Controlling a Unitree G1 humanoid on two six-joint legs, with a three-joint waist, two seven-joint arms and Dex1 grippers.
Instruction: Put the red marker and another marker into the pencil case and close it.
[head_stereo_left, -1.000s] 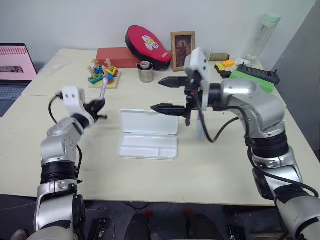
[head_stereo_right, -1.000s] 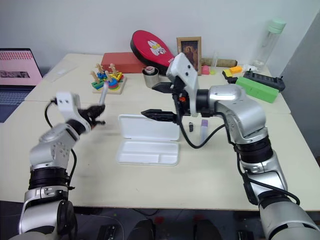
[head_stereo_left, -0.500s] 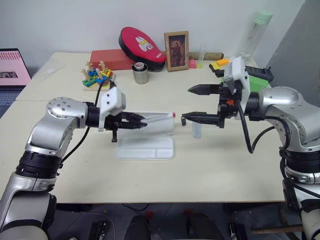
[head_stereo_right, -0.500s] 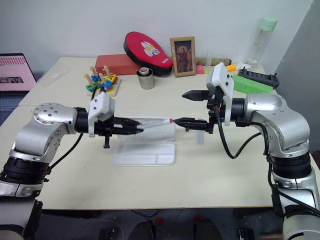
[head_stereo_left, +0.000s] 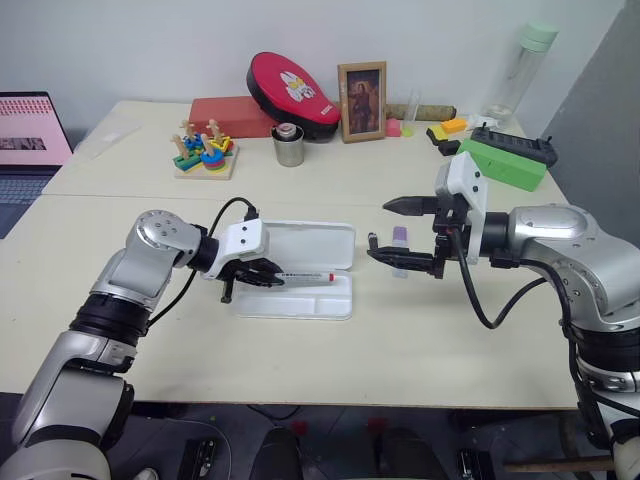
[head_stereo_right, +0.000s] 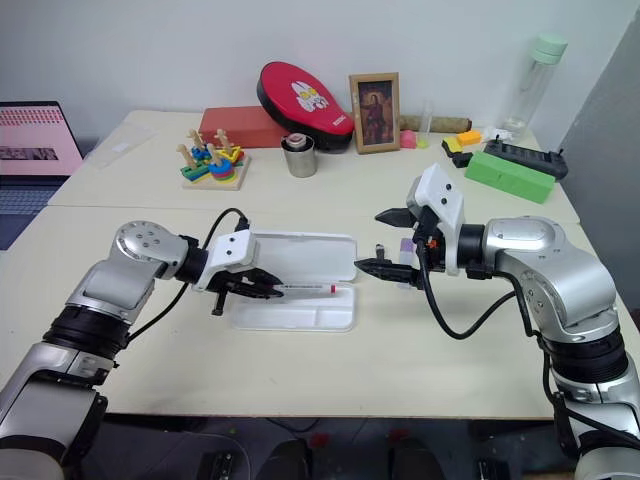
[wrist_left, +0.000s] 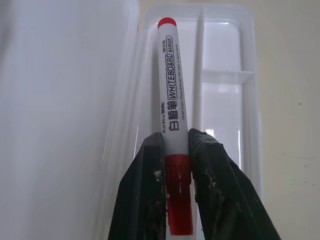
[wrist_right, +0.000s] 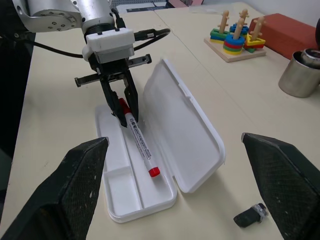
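Red-capped whiteboard marker (wrist_left: 172, 135), slim with a white barrel and a red end, is pinched in the left gripper (head_stereo_left: 258, 277), whose two black fingers (wrist_left: 210, 175) close on it where the cap meets the barrel. Holding it near the cap leaves the long barrel free to point along the tray, so it lines up with the long trough of the pencil case (head_stereo_left: 325, 302), a flat white plastic hinged box with rounded corners. The marker hangs low over that trough, lengthwise; whether it already rests on the plastic I cannot tell. The lid (wrist_right: 185, 130) stands tilted up at the case's 12 o'clock side, which leaves the tray open from above.

At 3 o'clock from the case, the right gripper (head_stereo_right: 392, 243) is held above the table (head_stereo_left: 420, 330) with its fingers spread wide and nothing between them. It probably waits here because its target sits just beyond: the thicker, shorter marker with a pale barrel and lilac cap (head_stereo_left: 399, 250), lying on the table beside the case with a tiny black object (wrist_right: 251, 216) near it. By my reading, the first marker is about to be let go; the second marker and the closing of the lid remain to do.
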